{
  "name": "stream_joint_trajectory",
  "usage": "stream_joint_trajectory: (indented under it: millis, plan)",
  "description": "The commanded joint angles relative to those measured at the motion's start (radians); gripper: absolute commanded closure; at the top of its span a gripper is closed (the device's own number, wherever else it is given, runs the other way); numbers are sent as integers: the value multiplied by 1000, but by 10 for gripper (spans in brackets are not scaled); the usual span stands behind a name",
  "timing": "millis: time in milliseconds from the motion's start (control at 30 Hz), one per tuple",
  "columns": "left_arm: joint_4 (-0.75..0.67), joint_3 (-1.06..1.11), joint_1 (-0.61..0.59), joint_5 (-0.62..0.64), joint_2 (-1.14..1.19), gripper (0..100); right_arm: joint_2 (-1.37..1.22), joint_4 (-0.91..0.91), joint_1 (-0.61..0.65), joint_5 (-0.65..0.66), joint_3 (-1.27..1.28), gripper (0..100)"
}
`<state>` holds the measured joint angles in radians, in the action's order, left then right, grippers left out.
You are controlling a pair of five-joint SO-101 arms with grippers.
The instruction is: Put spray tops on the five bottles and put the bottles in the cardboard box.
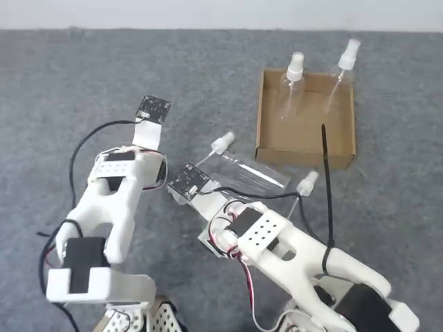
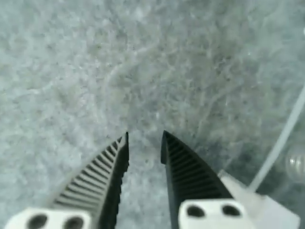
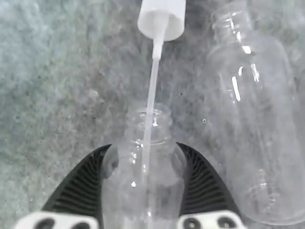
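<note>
My right gripper (image 3: 144, 149) is shut on a clear bottle (image 3: 145, 162) low over the carpet. A white spray top (image 3: 160, 19) lies just beyond the bottle's open neck, and its thin tube (image 3: 151, 90) appears to run into the neck. The same spray top (image 1: 223, 143) shows in the high view. A second uncapped bottle (image 3: 252, 119) lies beside the held one, also the bottle (image 1: 252, 171) from above. My left gripper (image 2: 143, 143) hangs open over bare carpet, holding nothing. The cardboard box (image 1: 270, 149) holds two capped bottles (image 1: 292, 86).
Another loose spray top (image 1: 306, 183) lies on the carpet near the box's front corner. A black cable (image 1: 327, 187) crosses the box's front wall. Grey carpet (image 1: 69, 83) spreads open to the left and far side.
</note>
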<state>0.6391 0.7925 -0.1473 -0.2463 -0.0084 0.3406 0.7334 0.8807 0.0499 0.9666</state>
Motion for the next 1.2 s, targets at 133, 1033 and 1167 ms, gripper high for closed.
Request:
stream_joint_trajectory:
  millis: [133,1033,1167]
  plan:
    - [69,59,106,-71,-132,902,53,-28,-2,9,-5,993]
    - [342,82,195,44,-525,898,53,-28,2,8,-5,993]
    - [293,88,195,133,-437,896,53,-27,2,8,-3,993]
